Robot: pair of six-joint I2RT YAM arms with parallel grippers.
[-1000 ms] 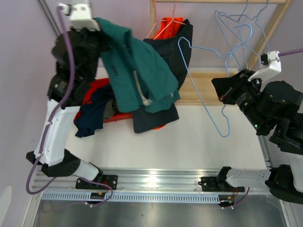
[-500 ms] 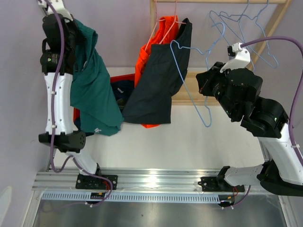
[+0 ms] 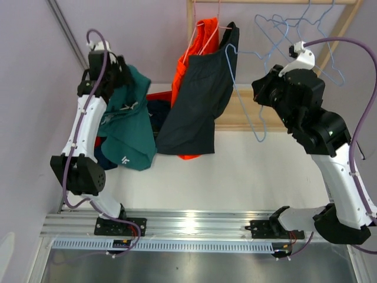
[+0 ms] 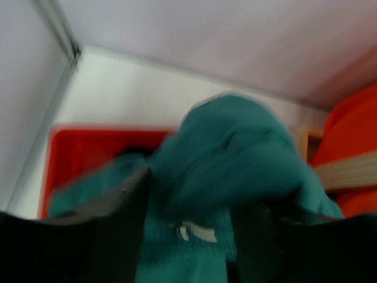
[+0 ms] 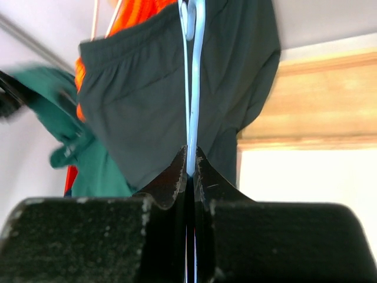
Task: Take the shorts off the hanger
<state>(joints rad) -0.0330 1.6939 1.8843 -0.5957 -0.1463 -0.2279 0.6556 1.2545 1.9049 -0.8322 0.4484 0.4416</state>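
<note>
The left gripper (image 3: 118, 73) is letting go of the teal shorts (image 3: 126, 135) in the upper left. The right gripper (image 5: 189, 177) is pinching the blue hanger (image 5: 198, 71) in the upper right, by the grey shorts (image 3: 197, 100) and orange shorts (image 3: 203, 35).

We see two arms bolted to the silver rail (image 3: 194, 224), each on a small black base plate. The left arm (image 3: 88, 127) has slim white link shells joined by bulky black joint housings, and the right arm (image 3: 337, 171) is built alike. At its end farthest from the rail, the right arm has a white bracket (image 3: 300, 57). A purple cable (image 3: 105, 52) runs up the left arm from the rail, and a second purple cable (image 3: 330, 39) arcs beside the right arm. The right gripper (image 5: 189, 171) has matte black, wedge-shaped fingers (image 5: 168, 186), speckled with pale scuffs.
</note>
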